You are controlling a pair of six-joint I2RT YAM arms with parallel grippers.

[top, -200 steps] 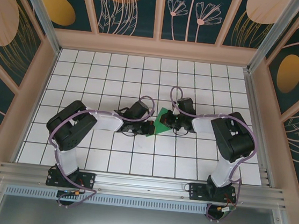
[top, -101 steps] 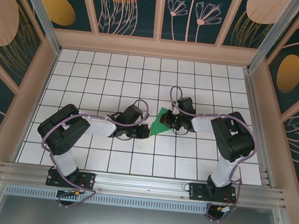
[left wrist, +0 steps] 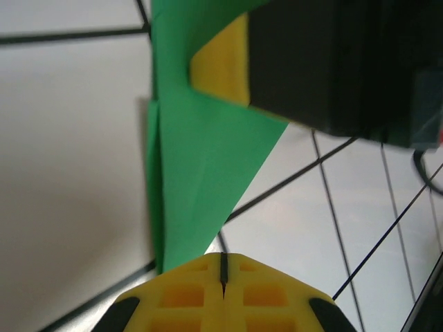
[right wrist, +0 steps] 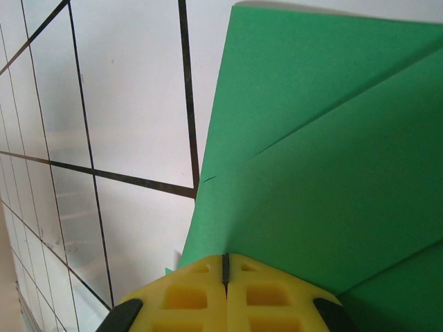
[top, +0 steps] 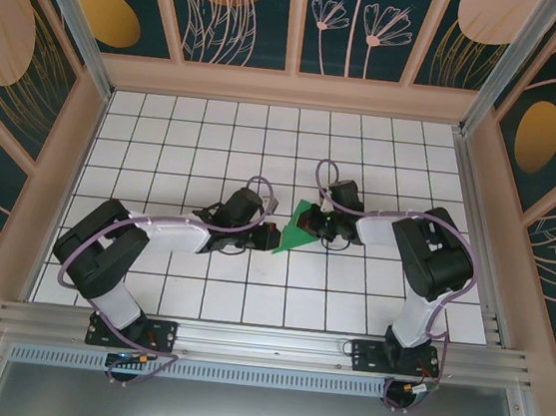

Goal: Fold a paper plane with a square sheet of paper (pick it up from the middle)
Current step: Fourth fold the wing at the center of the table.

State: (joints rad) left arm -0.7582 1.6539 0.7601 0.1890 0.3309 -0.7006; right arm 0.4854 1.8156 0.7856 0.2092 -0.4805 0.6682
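A white gridded bench (top: 167, 125) sits inside painted panel walls (top: 240, 13). Near its middle, between the two arms, lies the green sheet of paper (top: 298, 235). It is already folded into a flat wedge, wide at the end under the right hand (top: 325, 232) and tapering to a point towards the left hand (top: 266, 239).

From its own wrist camera, the right hand (right wrist: 225, 273) has its fingers pressed together with no gap, and the paper (right wrist: 325, 159) runs out from under and ahead of them with layered flaps and crease lines on top. From the left wrist, one yellow finger (left wrist: 220, 66) of that hand rests on the wide end. I judge it is acting as a weight that pins the sheet so the folds cannot spring open or slide on the slick surface.

The left hand (left wrist: 223, 273) also has its fingers together, just beside the paper's narrow tip (left wrist: 201, 159). Whether it touches the tip I cannot tell. Closed fingers make a blunt edge, which suits running along a fold to sharpen it rather than gripping. The wedge is partway to a dart, so further folds seem to remain.
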